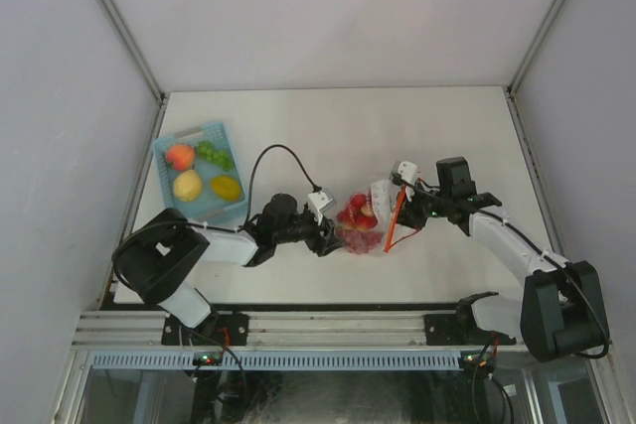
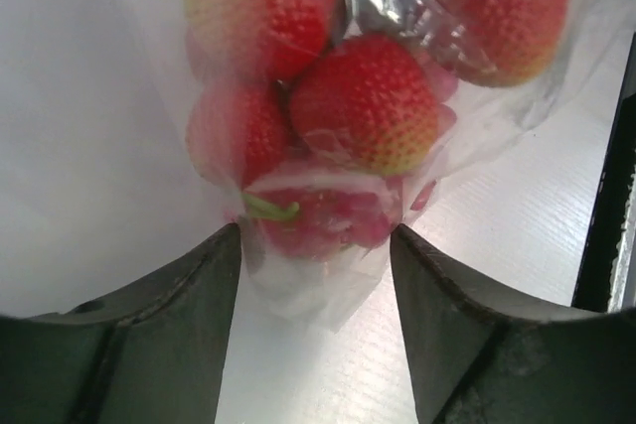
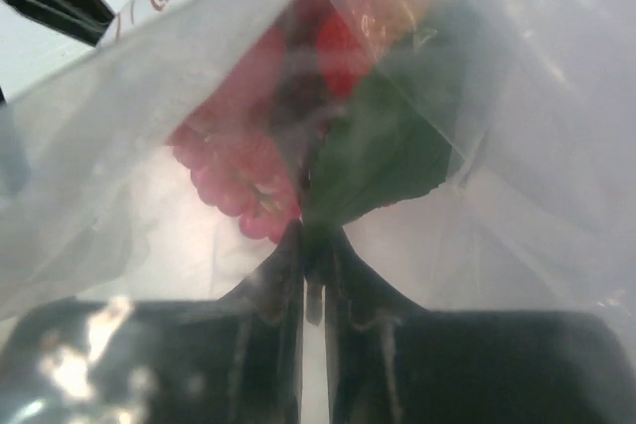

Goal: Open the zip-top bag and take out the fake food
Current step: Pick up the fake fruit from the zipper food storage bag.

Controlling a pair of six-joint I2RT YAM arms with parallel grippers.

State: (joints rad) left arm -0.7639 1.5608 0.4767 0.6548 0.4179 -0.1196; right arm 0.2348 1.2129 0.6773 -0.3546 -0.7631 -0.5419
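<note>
Clear crinkled plastic of the zip-top bag [image 1: 370, 208] lies on the white table [image 1: 298, 126], just toward 5 o'clock from the table's middle in the top view. The fake food [image 2: 363, 101] inside it is red strawberries and a pink-red bunch of grapes or berries, with a green leaf showing through the film in the right wrist view. A red-orange zip strip [image 1: 396, 221] runs down the bag's 3 o'clock edge. The left gripper [image 2: 316, 245] sits at the bag's 8 o'clock side, jaws standing apart, with the bag's narrow end lying between the fingers [image 2: 189, 315] and not pinched. The right gripper [image 3: 313, 265] sits at the bag's 2 o'clock side, fingers pressed together and clamped on a fold of the bag's film. A light-blue basket [image 1: 171, 141] stands at the table's 9 o'clock edge, well apart from the bag, holding four loose fruit pieces [image 1: 187, 186]: one orange-red, one green, two yellow.
</note>
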